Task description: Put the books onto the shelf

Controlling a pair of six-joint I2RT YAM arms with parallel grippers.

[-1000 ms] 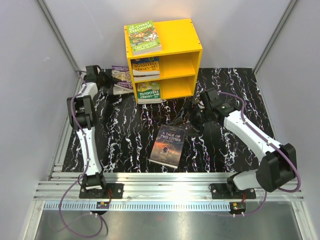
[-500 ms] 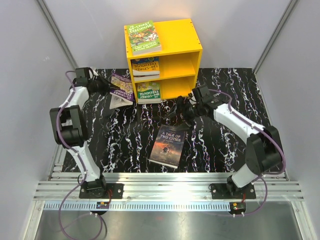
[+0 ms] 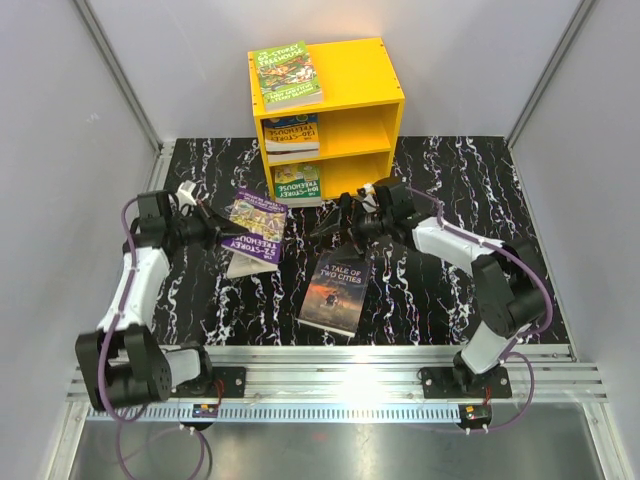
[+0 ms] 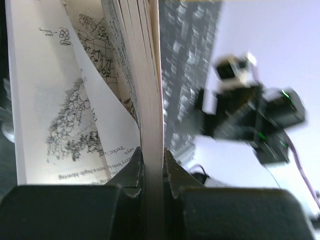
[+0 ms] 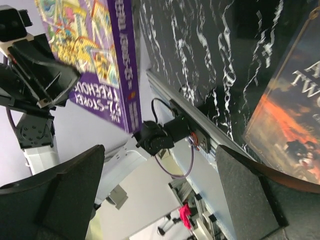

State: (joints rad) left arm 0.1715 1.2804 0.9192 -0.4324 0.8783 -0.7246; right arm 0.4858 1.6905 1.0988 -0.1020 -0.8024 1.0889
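The yellow shelf stands at the back with a green book lying on top and one book in each compartment, upper and lower. My left gripper is shut on a purple Treehouse book, held above the table left of centre. In the left wrist view the jaws pinch a thin slice of that book while loose pages fan open. The dark "A Tale of Two Cities" lies flat near the middle. My right gripper hangs open just right of the purple book, with nothing between its fingers.
The black marbled mat covers the table, bounded by grey walls left and right. An aluminium rail carrying both arm bases runs along the near edge. The right arm shows blurred across from the left wrist.
The left arm swung the purple book away from beside the shelf toward the table's middle and nearer the front. The right gripper moved left toward that book, staying open.
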